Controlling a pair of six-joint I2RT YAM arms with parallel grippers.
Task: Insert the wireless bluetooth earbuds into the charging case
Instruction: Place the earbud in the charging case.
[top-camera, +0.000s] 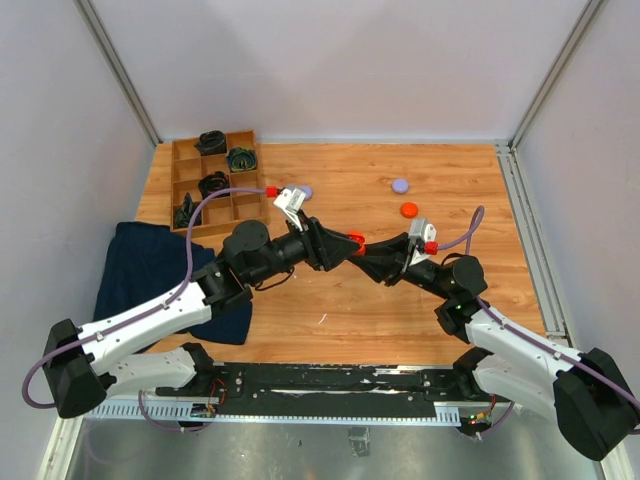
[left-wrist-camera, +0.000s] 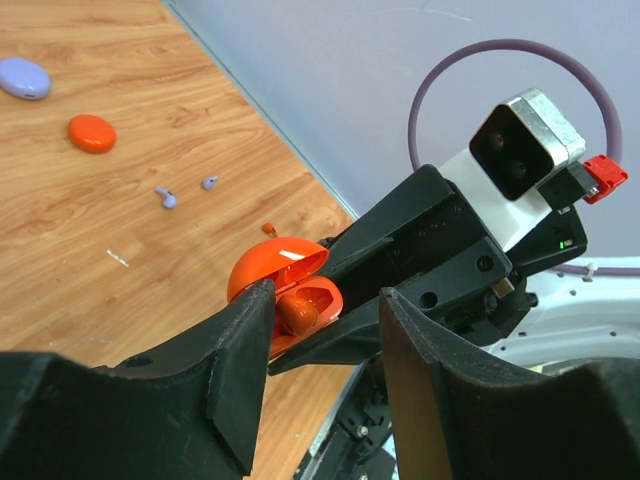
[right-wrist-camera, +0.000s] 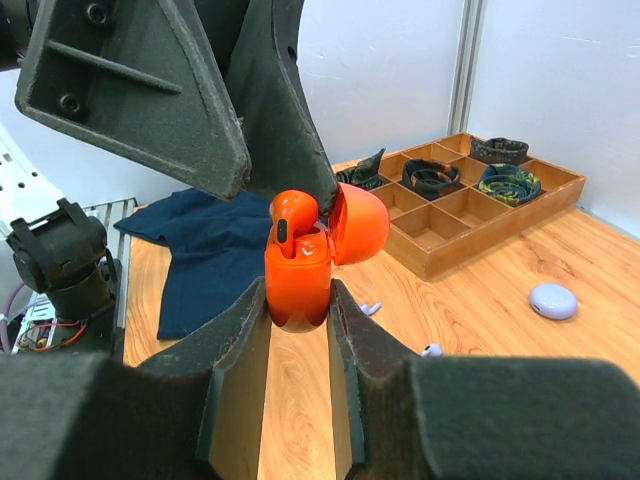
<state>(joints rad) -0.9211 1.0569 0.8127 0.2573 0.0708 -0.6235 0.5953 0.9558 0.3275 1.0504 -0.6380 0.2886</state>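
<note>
The charging case (right-wrist-camera: 298, 285) sits between the right fingers (right-wrist-camera: 240, 345) over the counter (top-camera: 340, 300), an earbud (right-wrist-camera: 293, 212) in it. The tray (top-camera: 186, 165) stands far left, the cloth (top-camera: 140, 265) before it. A disc (top-camera: 401, 185) lies behind a second disc (top-camera: 408, 209), rightwards.

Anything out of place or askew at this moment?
The orange earbud stands proud of the open orange case clamped in the right gripper; it looks not fully seated. Two lavender earbuds lie loose on the table, apart from any case.

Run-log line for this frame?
right gripper: shut on orange charging case, lid open | orange earbud: in case, sticking up | left gripper: open around earbud
</note>
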